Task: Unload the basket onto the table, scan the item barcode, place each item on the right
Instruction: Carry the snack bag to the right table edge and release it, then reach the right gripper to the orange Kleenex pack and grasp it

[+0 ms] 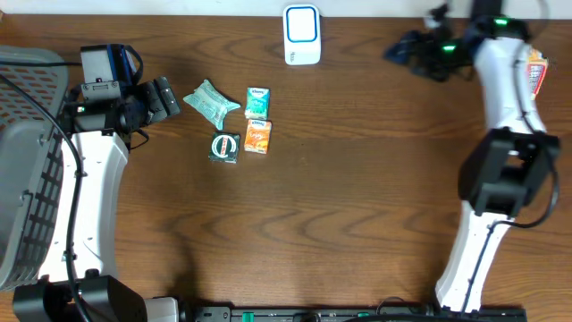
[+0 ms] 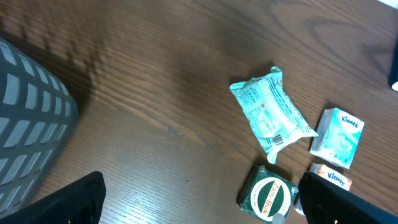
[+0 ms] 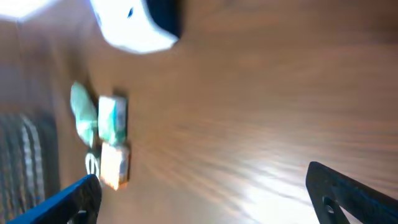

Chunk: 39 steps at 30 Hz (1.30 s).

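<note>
Left pincer gapes empty just beside the wipes pack; tin, teal tissue pack and orange pack cluster on the tabletop, near the scanner; right pincer spread wide, empty, well apart

A grey slatted basket stands on the wooden table, far left.

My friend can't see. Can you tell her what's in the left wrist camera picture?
Four small items lie on a wooden table: a pale green wipes pack, a blue tissue pack, a square green tin and, mostly hidden, an orange pack. The left claw is open and empty at the bottom, and a gray basket sits at the left edge.
</note>
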### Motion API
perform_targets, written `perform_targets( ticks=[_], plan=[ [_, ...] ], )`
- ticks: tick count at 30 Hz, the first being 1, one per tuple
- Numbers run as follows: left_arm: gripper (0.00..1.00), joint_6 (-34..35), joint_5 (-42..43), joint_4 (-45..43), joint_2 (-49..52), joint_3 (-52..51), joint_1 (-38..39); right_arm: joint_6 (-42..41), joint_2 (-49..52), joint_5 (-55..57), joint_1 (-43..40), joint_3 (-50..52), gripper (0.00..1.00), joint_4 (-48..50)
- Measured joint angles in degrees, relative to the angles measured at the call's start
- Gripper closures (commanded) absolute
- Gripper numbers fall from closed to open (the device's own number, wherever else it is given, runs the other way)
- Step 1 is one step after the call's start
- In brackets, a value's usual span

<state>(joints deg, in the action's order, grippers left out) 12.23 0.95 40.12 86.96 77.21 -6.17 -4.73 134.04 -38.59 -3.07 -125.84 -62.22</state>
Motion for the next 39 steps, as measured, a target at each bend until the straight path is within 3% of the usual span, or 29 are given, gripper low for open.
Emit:
perform_targets(
  ticks=[12, 13, 16, 22, 27, 31, 39],
  plan=[
    [0.02, 0.0, 0.0, 0.0, 0.0, 0.0, 0.0, -1.22, 0.0, 13.44, 24.0, 5.11, 0.01, 4.24],
    [0.02, 0.0, 0.0, 0.0, 0.0, 0.0, 0.0, -1.33, 0.0, 14.21, 25.35, 5.16, 0.1, 5.07],
    [0.02, 0.0, 0.0, 0.0, 0.0, 0.0, 0.0, -2.34, 0.0, 15.82, 29.38, 5.2, 0.23, 7.67],
    [0.02, 0.0, 0.0, 0.0, 0.0, 0.0, 0.0, -7.5, 0.0, 23.37, 36.26, 5.4, 0.47, 9.38],
    [0.02, 0.0, 0.0, 0.0, 0.0, 0.0, 0.0, -11.26, 0.0, 30.23, 41.57, 5.97, 0.61, 9.6],
    [0.02, 0.0, 0.0, 0.0, 0.0, 0.0, 0.0, -12.7, 0.0, 34.03, 44.94, 6.56, 0.67, 10.16],
    [0.02, 0.0, 0.0, 0.0, 0.0, 0.0, 0.0, -19.02, 0.0, 44.65, 48.7, 12.22, 0.66, 13.51]
  ],
)
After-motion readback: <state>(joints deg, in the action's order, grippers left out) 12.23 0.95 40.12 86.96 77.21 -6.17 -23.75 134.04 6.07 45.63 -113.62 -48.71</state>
